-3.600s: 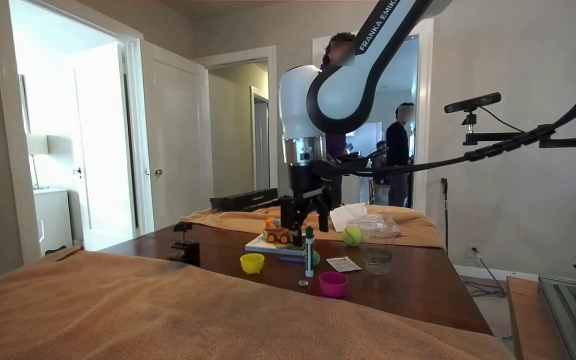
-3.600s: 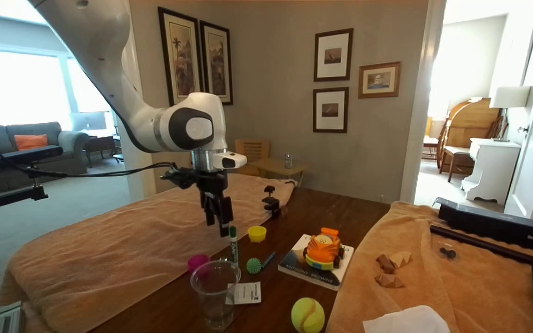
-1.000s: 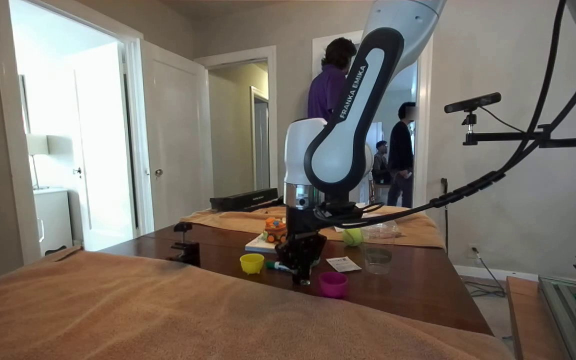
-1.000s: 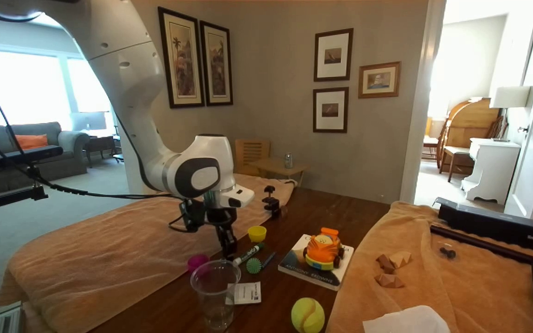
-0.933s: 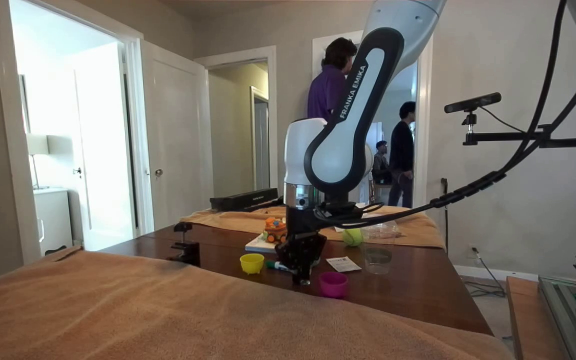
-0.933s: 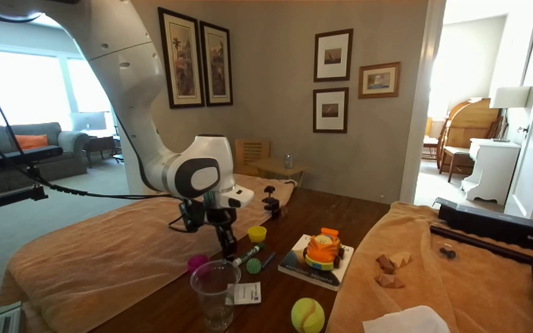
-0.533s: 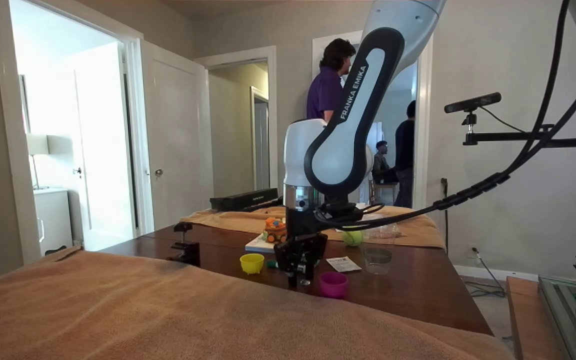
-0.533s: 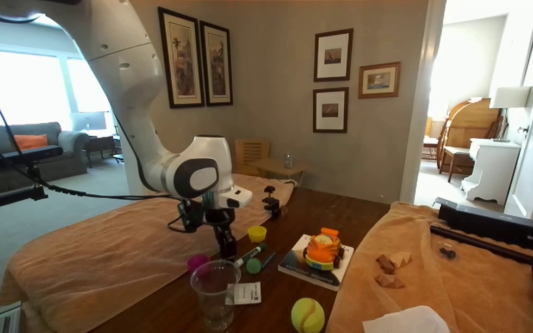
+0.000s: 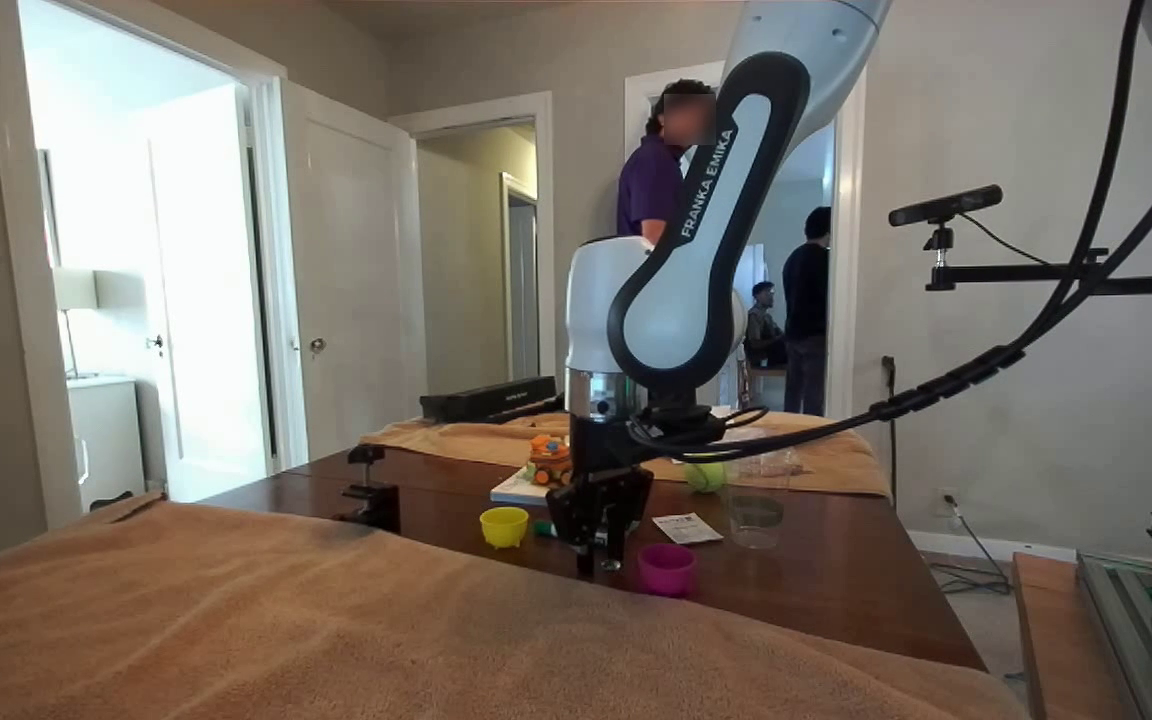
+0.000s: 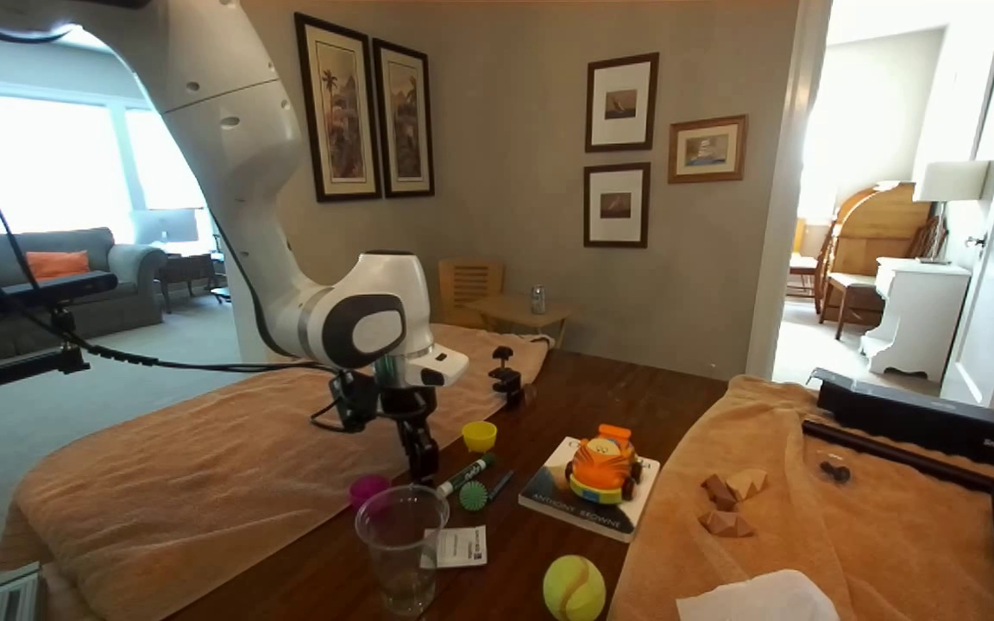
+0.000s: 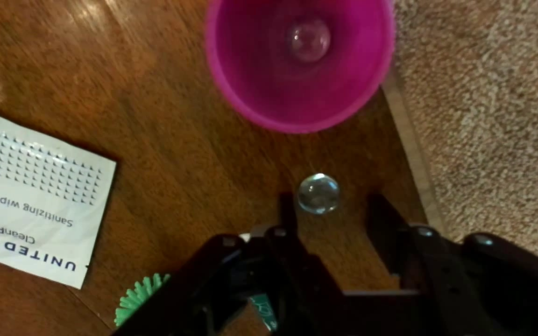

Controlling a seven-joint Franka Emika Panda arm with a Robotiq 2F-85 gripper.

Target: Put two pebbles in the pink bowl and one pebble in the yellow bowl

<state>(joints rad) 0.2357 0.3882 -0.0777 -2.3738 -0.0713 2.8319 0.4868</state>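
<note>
In the wrist view, a clear glass pebble (image 11: 318,193) lies on the dark wood table between the tips of my gripper (image 11: 333,205). The gripper stands partly open, with the pebble close by the left fingertip and a gap to the right one; whether the left one touches it I cannot tell. Just beyond sits the pink bowl (image 11: 297,105), holding another clear pebble (image 11: 309,40). From outside, my lowered gripper (image 9: 598,566) is beside the pink bowl (image 9: 667,570). The yellow bowl (image 9: 504,527) shows in both exterior views; its inside cannot be made out.
A fallen green-capped marker (image 10: 466,474) lies by the gripper, near a green spiky ball (image 10: 474,495). A clear cup (image 10: 402,552), a wipe packet (image 11: 40,200), a tennis ball (image 10: 575,588) and a book (image 10: 549,500) bearing an orange toy car (image 10: 605,464) stand around. The table edge runs close by.
Since the oldest frames my gripper has come down to the pebble, and the upright marker has toppled over. Within the last second the fingers have spread apart; the bowls have not moved.
</note>
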